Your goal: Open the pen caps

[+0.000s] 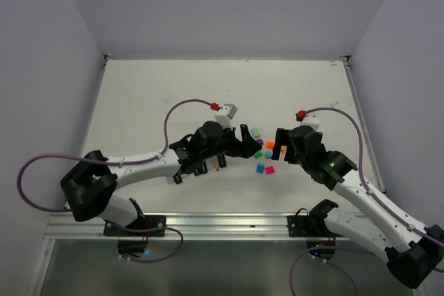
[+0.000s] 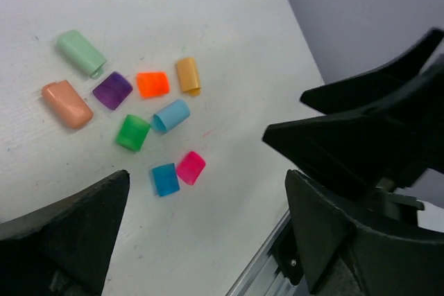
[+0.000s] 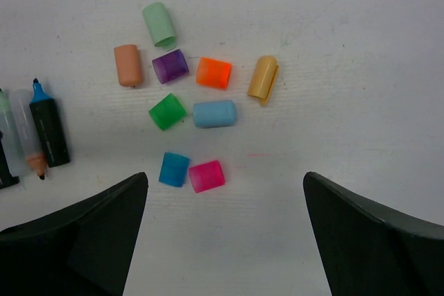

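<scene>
Several loose pen caps [image 3: 207,176] lie in a cluster on the white table: mint, salmon, purple [image 3: 171,66], orange [image 3: 214,73], tan, green [image 3: 167,111], light blue, blue [image 3: 173,169] and pink. The cluster also shows in the left wrist view [image 2: 165,179] and the top view [image 1: 264,155]. My left gripper [image 1: 248,142] [image 2: 206,195] is open and empty just left of the cluster. My right gripper [image 1: 279,147] [image 3: 225,188] is open and empty just right of it, beside the orange and tan caps. Neither touches a cap.
A black pen with a bare blue tip [image 3: 48,129] and a pale translucent pen with a bare orange tip [image 3: 26,136] lie left of the caps. The metal rail [image 1: 222,223] runs along the table's near edge. The right gripper's black fingers [image 2: 361,136] fill the right of the left wrist view.
</scene>
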You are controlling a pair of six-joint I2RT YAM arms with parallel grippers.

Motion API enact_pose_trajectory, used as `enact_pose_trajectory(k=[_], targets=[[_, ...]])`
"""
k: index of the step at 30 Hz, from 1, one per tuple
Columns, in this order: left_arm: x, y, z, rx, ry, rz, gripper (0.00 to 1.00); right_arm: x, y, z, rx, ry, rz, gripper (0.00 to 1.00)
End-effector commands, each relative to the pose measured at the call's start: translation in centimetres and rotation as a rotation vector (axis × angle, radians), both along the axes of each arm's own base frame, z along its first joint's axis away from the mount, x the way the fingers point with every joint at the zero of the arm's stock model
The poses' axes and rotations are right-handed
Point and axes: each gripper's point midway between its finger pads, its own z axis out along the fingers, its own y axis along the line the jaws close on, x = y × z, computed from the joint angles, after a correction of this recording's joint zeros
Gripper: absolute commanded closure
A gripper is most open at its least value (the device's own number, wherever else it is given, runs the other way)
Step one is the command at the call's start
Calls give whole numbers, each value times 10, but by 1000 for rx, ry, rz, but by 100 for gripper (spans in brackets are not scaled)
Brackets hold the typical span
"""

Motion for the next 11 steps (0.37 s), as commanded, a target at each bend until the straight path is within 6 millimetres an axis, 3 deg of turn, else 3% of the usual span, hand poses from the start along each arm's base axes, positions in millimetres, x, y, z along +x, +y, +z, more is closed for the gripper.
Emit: enact_pose_trajectory(k=[1, 2, 6, 9, 10, 11], targets=[[2, 21, 30, -56, -85, 85, 1, -12, 10, -18, 53, 90, 0, 1], [0, 31, 51, -101, -116, 103, 0, -13, 12, -23, 55, 112, 5, 1], [-10, 64, 66, -171, -135, 182, 0, -22, 29, -50, 100, 219, 45, 1], [-25, 76, 81, -263, -176, 156, 0, -26, 44, -52, 207, 165, 114, 1], [-37, 85, 77, -300, -183, 133, 0, -28, 49, -51, 247, 152, 135, 1], [-43, 88, 99, -409, -237, 117, 0, -29, 52, -49, 281, 130, 144, 1]])
